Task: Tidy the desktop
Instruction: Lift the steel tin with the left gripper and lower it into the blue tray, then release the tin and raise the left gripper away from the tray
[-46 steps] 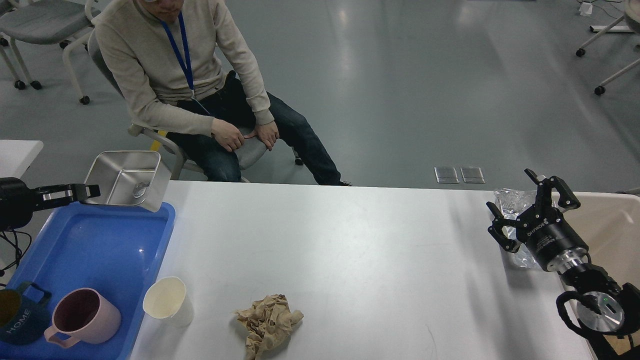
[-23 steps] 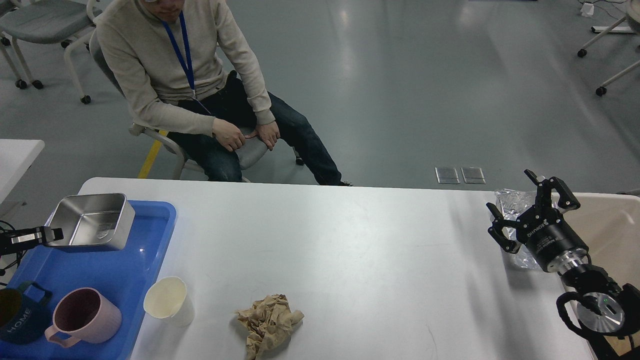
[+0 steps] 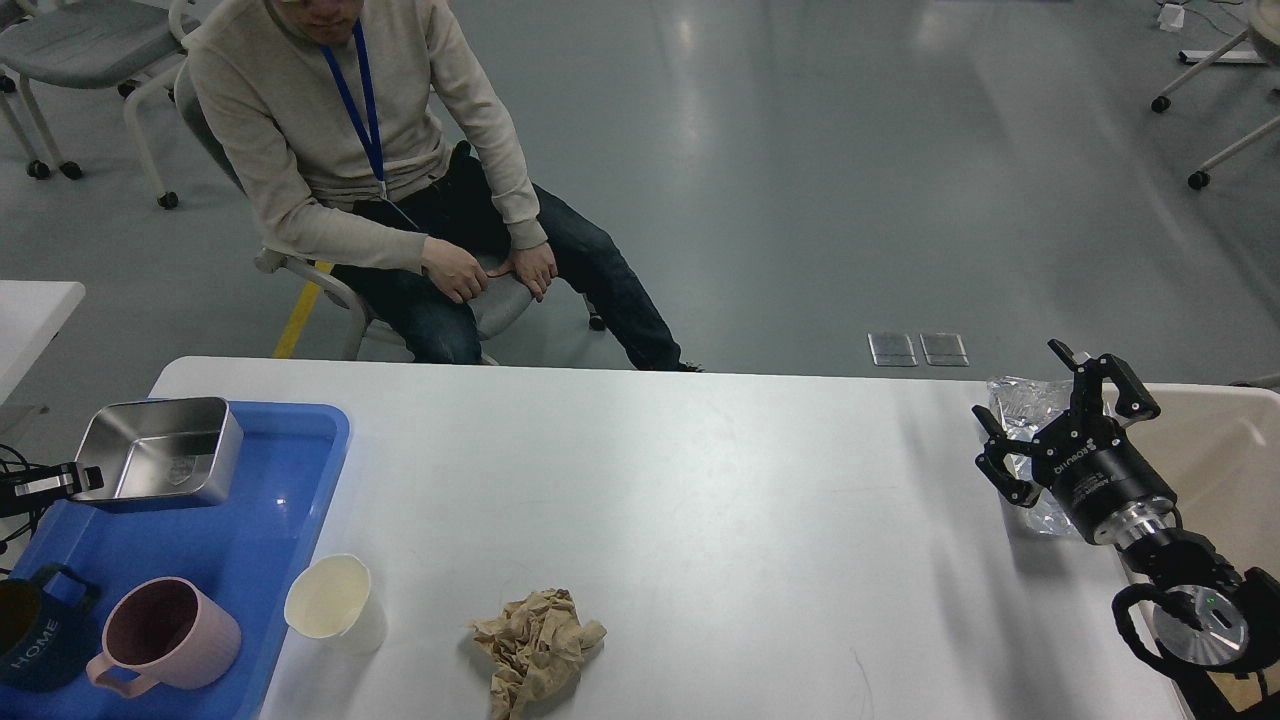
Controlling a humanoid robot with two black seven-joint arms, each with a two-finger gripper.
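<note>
The white desktop [image 3: 700,500] carries a cream paper cup [image 3: 335,600], a crumpled brown paper [image 3: 535,645] near the front edge and a crumpled clear plastic bag [image 3: 1010,395] at the far right. A blue tray [image 3: 250,520] lies on its left end. My left gripper [image 3: 85,478] comes in low from the left, shut on the left rim of a steel container [image 3: 160,455] that it holds above the tray's far left corner. My right gripper [image 3: 1025,395] is open and empty, its fingers over the plastic bag.
A pink mug [image 3: 165,632] and a dark blue "HOME" mug [image 3: 30,640] stand on the tray's near end. A beige bin [image 3: 1235,450] sits at the table's right end. A seated person [image 3: 380,150] faces the table's far side.
My left gripper has drawn back to the left and down with the steel container, from tilted above the tray's far edge to still in the air above the tray. The right arm has not moved.
</note>
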